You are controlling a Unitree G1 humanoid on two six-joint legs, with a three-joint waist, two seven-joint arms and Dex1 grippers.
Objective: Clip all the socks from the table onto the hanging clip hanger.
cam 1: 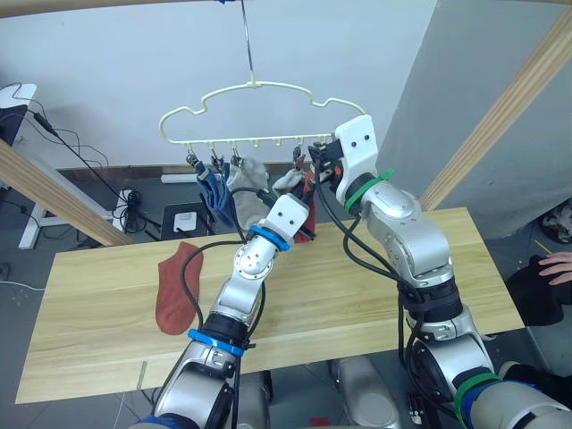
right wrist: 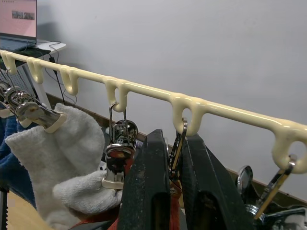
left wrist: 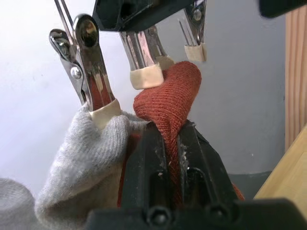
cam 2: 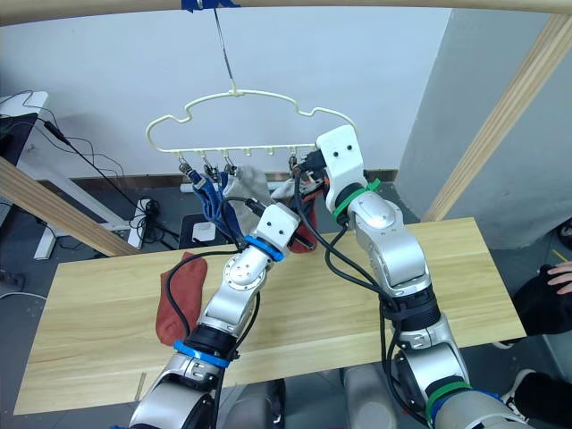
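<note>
A cream clip hanger (cam 1: 255,87) hangs above the table's (cam 1: 357,295) far edge. Two blue socks (cam 1: 216,197) and two grey socks (cam 1: 248,172) are clipped on its left and middle. My left gripper (left wrist: 171,132) is shut on a rust-red sock (left wrist: 168,98), holding its edge up against the open ends of the metal clips (left wrist: 144,52), next to a clipped grey sock (left wrist: 91,153). My right gripper (right wrist: 175,139) is shut on a metal clip (right wrist: 181,128) under the hanger bar, just above the left gripper. A second rust-red sock (cam 1: 177,288) lies flat on the table's left part.
Slanted wooden poles (cam 1: 509,107) of a frame rise on the right and on the left (cam 1: 54,197). A person's hand (cam 1: 556,265) rests beyond the table's right end. Cables and a power strip (cam 1: 134,201) lie on the floor behind the table.
</note>
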